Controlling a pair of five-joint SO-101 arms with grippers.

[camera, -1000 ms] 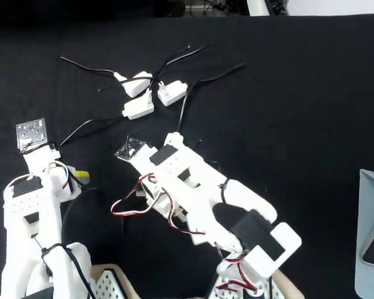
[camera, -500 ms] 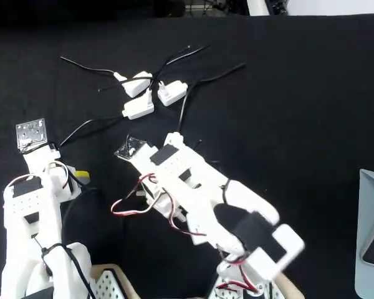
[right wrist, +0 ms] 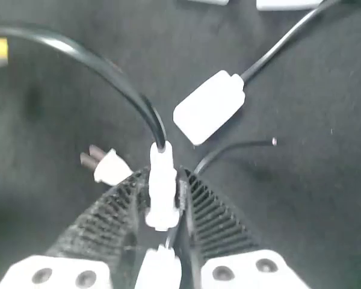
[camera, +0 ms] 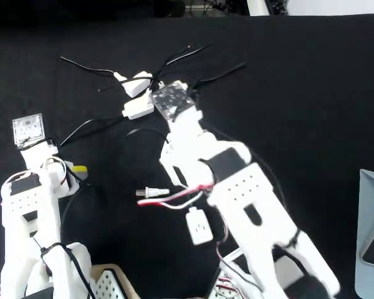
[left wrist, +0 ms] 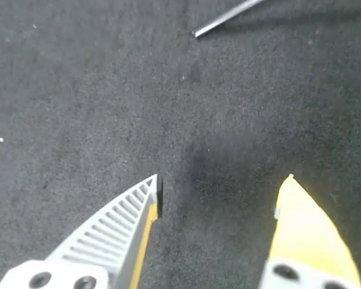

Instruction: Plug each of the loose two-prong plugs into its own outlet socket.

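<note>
As right jaws clamp it, plug (right wrist: 162,183) lengthwise (cord outward, apparently)

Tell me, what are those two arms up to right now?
Left gripper open over bare cloth. Right gripper shut on a white plug. Socket block and a second loose plug lie nearby.
</note>
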